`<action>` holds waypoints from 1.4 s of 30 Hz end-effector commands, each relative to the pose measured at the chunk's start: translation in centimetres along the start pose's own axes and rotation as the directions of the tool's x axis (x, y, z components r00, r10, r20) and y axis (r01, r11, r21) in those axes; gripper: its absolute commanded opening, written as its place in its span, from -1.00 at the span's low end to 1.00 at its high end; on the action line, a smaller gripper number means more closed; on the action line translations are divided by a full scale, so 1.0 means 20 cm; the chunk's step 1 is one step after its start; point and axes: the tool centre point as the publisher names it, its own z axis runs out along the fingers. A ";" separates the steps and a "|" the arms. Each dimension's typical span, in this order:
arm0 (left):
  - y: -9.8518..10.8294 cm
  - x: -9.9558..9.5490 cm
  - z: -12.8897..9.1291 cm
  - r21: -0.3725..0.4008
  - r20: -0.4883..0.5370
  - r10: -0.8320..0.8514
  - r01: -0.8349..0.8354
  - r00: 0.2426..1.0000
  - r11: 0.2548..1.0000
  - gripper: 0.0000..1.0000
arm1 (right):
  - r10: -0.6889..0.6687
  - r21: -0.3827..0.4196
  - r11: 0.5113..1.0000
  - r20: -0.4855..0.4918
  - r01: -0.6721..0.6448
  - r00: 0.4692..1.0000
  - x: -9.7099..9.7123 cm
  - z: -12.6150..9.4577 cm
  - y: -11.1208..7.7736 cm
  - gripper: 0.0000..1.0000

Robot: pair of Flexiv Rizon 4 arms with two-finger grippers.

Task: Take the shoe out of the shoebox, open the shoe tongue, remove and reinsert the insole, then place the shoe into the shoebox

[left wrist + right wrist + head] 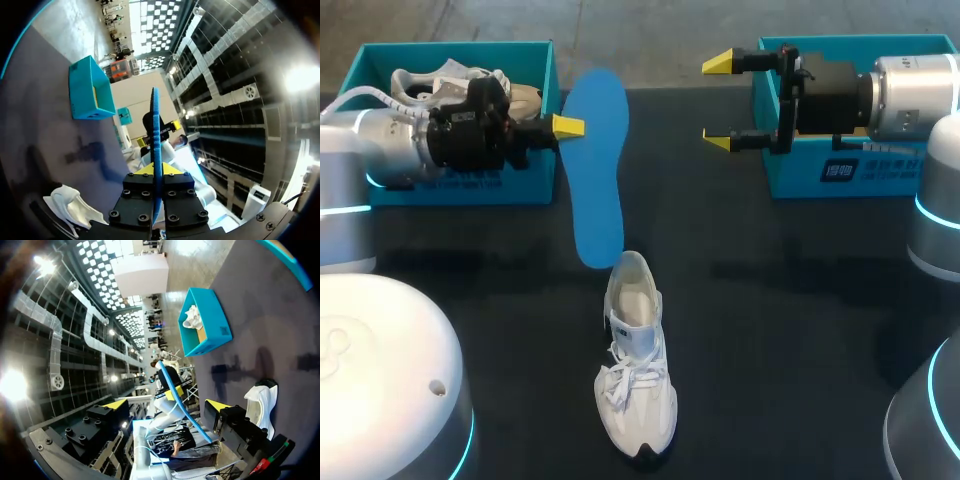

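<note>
My left gripper point(570, 127) is shut on the edge of a blue insole point(595, 170), held above the table in front of the left teal shoebox point(460, 190). In the left wrist view the insole point(155, 135) stands edge-on between the yellow tips of that gripper point(155, 170). A white shoe point(635, 370) stands on the black table with its toe toward me, its heel just under the insole's near end. My right gripper point(720, 100) hangs wide open and empty by the right shoebox point(800, 175). From the right wrist, the insole point(175, 400) shows ahead of that gripper point(167, 405).
A second white shoe point(450, 85) lies in the left shoebox. The right wrist view shows that box point(215, 330) and the table shoe point(260, 402). Dark open table lies between the boxes and around the shoe.
</note>
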 end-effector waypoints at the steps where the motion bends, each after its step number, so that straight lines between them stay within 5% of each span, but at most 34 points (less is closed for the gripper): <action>1: 0.02 0.01 0.00 0.010 0.004 -0.061 0.061 0.998 0.998 -1.00 | 0.000 0.000 1.000 0.004 0.000 1.000 0.00 0.00 0.00 1.00; 42: 0.09 -0.03 0.02 0.045 0.048 -0.244 0.241 0.969 0.969 -1.00 | -0.021 0.002 1.000 0.012 0.021 1.000 0.02 0.00 0.00 1.00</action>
